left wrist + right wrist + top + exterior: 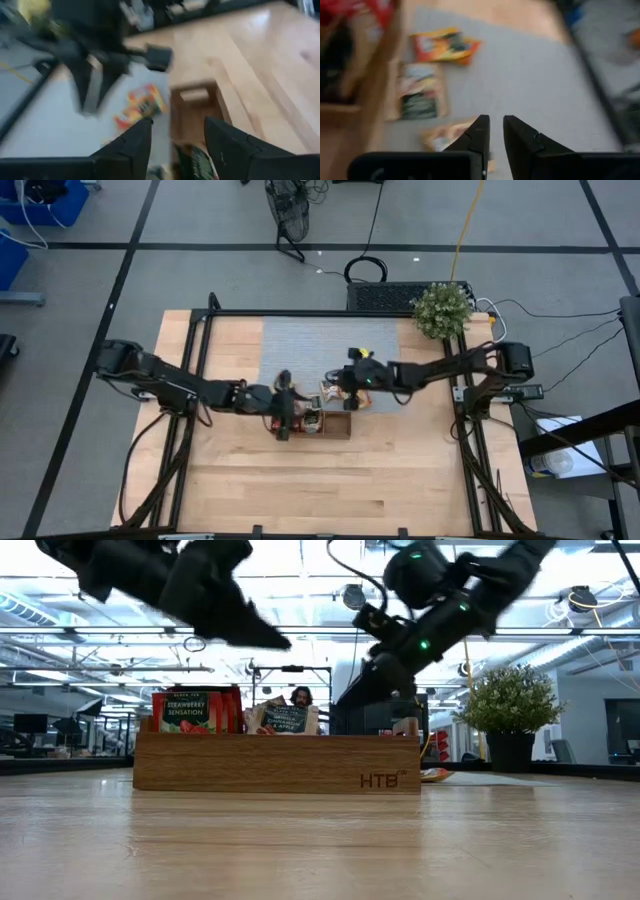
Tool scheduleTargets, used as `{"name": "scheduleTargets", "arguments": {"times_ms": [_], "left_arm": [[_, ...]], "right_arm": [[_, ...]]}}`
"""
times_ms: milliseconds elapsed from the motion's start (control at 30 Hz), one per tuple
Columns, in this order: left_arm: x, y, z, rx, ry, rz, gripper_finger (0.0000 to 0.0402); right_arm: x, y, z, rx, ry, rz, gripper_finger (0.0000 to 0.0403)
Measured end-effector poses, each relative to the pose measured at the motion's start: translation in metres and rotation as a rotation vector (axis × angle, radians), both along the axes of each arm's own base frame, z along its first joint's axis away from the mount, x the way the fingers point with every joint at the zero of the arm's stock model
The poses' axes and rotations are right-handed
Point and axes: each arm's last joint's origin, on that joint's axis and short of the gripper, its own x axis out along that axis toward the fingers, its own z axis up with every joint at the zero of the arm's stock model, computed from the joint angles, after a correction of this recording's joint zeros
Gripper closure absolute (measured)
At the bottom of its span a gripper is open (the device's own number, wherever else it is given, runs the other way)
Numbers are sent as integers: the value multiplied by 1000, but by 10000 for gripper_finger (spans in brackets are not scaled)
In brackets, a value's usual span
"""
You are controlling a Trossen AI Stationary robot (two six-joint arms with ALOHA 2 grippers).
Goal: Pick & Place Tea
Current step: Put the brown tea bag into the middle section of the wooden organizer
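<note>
The long wooden tray (335, 427) lies at the near edge of the grey mat (300, 345). In the low view, red tea packets (190, 712) and a pale one (285, 718) stand upright in it. My left gripper (177, 122) hovers open over the tray's left part. A dark green packet (197, 162) shows below its fingers and an empty compartment (192, 100) beyond them. My right gripper (496, 121) hangs above the mat just beyond the tray, its fingers a narrow gap apart with nothing between them. Loose packets lie flat on the mat: an orange one (445, 45) and a pale one (420, 97).
A potted plant (442, 308) stands at the table's far right corner. Black frame rails (205, 330) run along the table's left, right and far sides. Bare wood (330, 490) stretches from the tray to the near edge.
</note>
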Motion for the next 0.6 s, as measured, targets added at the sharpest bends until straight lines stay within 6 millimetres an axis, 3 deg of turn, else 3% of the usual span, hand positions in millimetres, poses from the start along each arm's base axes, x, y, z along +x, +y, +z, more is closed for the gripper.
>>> {"name": "scheduleTargets", "arguments": {"times_ms": [133, 233, 467, 600], "left_arm": [[-12, 5, 31, 3, -113, 9, 209], [-21, 11, 39, 33, -102, 30, 210], [-28, 26, 37, 49, -30, 126, 209], [-26, 33, 31, 50, 5, 152, 210]], "right_arm": [[10, -7, 9, 104, 116, 90, 347], [17, -7, 3, 126, 176, 137, 311], [33, -9, -31, 117, 280, 150, 192], [37, -12, -38, 119, 316, 146, 158]]}}
